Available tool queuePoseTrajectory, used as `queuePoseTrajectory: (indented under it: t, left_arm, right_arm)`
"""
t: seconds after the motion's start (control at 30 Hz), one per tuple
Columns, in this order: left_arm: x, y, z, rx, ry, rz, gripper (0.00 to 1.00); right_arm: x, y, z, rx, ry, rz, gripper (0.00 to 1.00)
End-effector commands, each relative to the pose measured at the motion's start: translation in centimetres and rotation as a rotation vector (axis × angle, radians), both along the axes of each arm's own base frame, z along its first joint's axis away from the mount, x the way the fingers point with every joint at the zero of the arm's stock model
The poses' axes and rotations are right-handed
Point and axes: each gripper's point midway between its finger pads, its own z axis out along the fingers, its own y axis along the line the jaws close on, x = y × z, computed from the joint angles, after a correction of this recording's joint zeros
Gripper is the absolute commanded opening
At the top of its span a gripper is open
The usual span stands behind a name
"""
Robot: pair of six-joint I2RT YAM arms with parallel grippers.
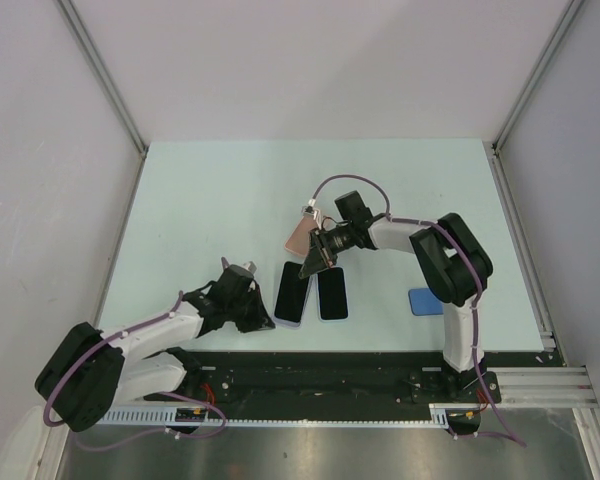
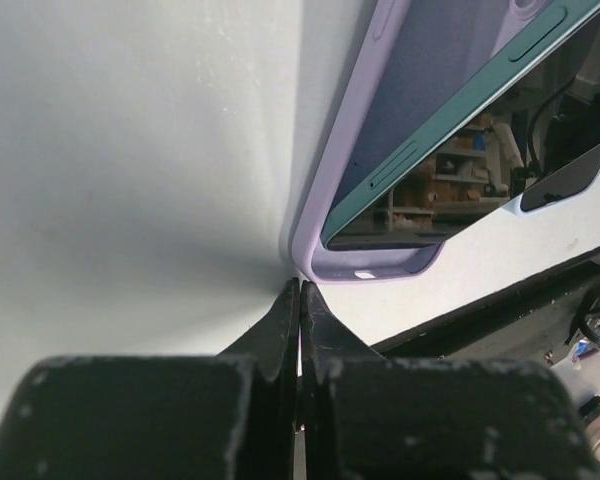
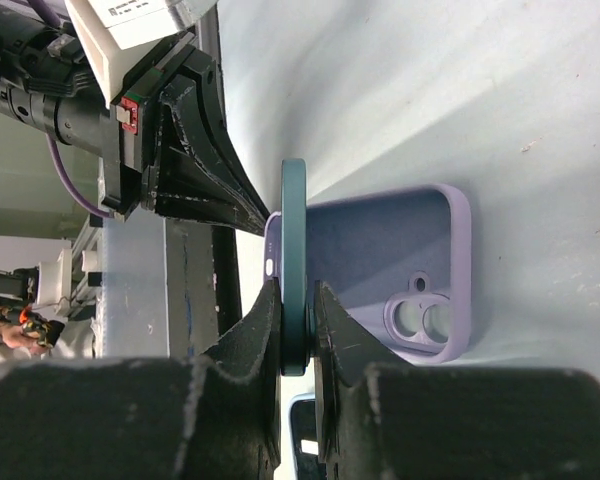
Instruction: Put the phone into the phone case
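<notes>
Phone (image 3: 294, 220), teal, stands tilted on one short end inside the lavender phone case (image 3: 400, 260) on the table (image 1: 200, 200). It is pinched in the right gripper (image 3: 295, 300), whose arm bends at the elbow and reaches left. Left gripper (image 2: 300, 300), closed on nothing, lies low with its tips at the case's near corner.

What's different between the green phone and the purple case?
The phone is dark green; the case is lilac. The phone stands on one short end, tilted into the case; the case lies flat on the table. The right gripper pinches the phone; the shut left gripper only meets the case's end. Both are rounded rectangles of matching size.
</notes>
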Motion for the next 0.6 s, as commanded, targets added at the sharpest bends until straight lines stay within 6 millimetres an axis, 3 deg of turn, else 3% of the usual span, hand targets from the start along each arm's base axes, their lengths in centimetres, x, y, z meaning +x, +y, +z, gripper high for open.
queuePoseTrajectory:
  t: [0.0, 0.33, 0.57]
  left_arm:
    - [1.5, 1.6, -0.6, 0.102, -0.047, 0.061, 0.00]
    - [1.2, 1.2, -1.1, 0.074, -0.036, 0.059, 0.00]
    - [1.2, 1.1, -1.3, 0.072, -0.031, 0.054, 0.00]
  right_arm:
    - [-0.4, 0.1, -1.5, -0.027, 0.005, 0.031, 0.10]
    - [-0.2, 0.3, -4.0, -0.112, 0.043, -0.014, 0.15]
    - [-0.4, 0.9, -4.2, -0.123, 0.036, -0.029, 0.22]
